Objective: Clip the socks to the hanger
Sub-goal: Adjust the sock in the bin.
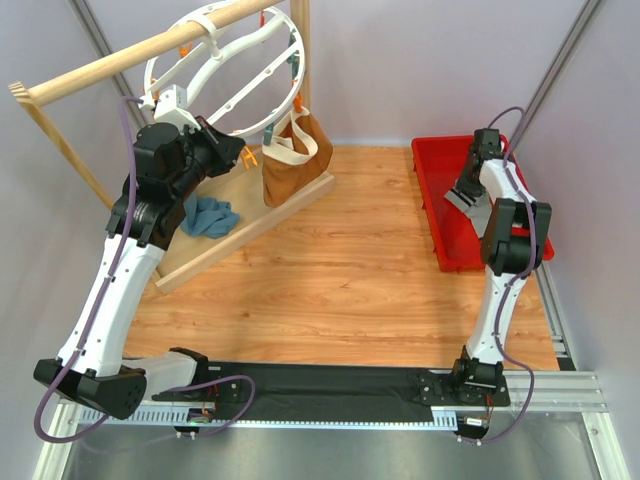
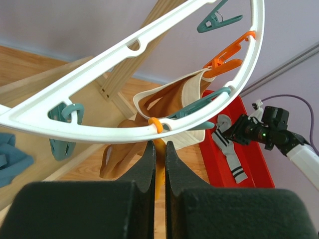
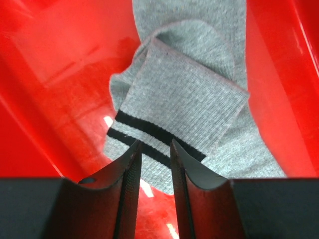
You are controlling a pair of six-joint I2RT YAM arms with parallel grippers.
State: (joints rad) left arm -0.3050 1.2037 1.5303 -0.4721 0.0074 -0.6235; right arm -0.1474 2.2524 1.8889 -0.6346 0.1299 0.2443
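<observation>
The white round hanger [image 1: 297, 60] hangs from a wooden rail; its rim crosses the left wrist view [image 2: 99, 132]. My left gripper [image 1: 238, 155] is up at the ring's lower edge, jaws [image 2: 159, 149] shut on an orange clip [image 2: 159, 172] that dangles from the rim. A light grey sock with a black-striped cuff [image 3: 184, 99] lies flat in the red bin [image 1: 440, 240]. It also shows from the top [image 1: 466, 203] and in the left wrist view [image 2: 232, 157]. My right gripper [image 3: 154, 147] is down on that cuff, its jaws a narrow gap apart with flat fabric between them.
A brown tote bag [image 1: 293, 160] hangs under the hanger, over the wooden base [image 1: 250, 215]. A teal-blue cloth [image 1: 210, 217] lies on that base. The wooden rail [image 1: 120, 65] runs above my left arm. More teal [image 2: 62, 144] and orange [image 2: 224, 57] clips hang from the rim.
</observation>
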